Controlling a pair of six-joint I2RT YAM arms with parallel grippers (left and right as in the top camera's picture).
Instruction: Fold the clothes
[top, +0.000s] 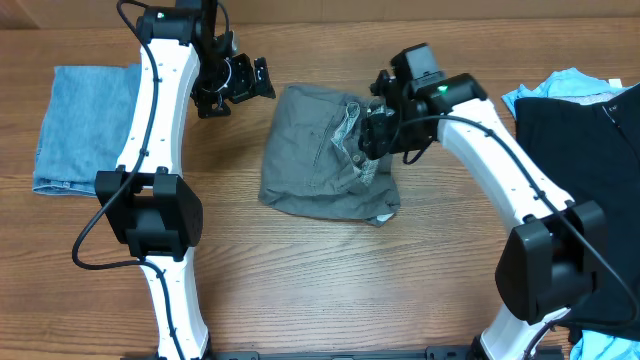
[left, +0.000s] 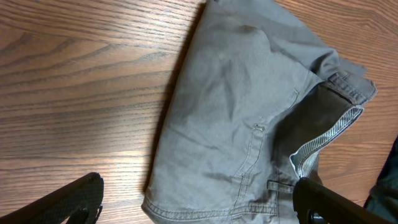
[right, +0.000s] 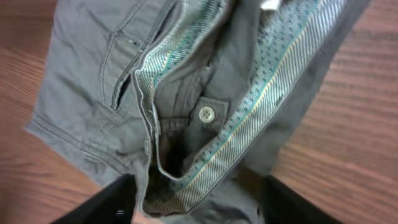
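Grey shorts (top: 310, 150) on the table (top: 330, 270), both my end effectors open.
Overhead: my left end effector (top: 238, 82) stands open beside the shorts; my right end effector (top: 372, 135) covers part of their waistband (top: 352, 122). Left wrist: fingertips (left: 74, 199) cropped, spread wide. Right wrist: fingers (right: 106, 202) apart, cropped, waistband between, contact unclear.

This is looking like a robotics lab bench given over to handling laundry. The left arm (top: 152, 95) and the right arm (top: 500, 165), both white-and-black jointed machines, are standing at the near edge of a wood-grain table (top: 300, 280). Clothing is lying sorted across it: a folded blue denim piece (top: 80, 120) sitting at the left, grey shorts (top: 310, 150) lying in the middle, and a black garment (top: 590, 150) overlapping a light-blue garment (top: 560, 85) at the right.
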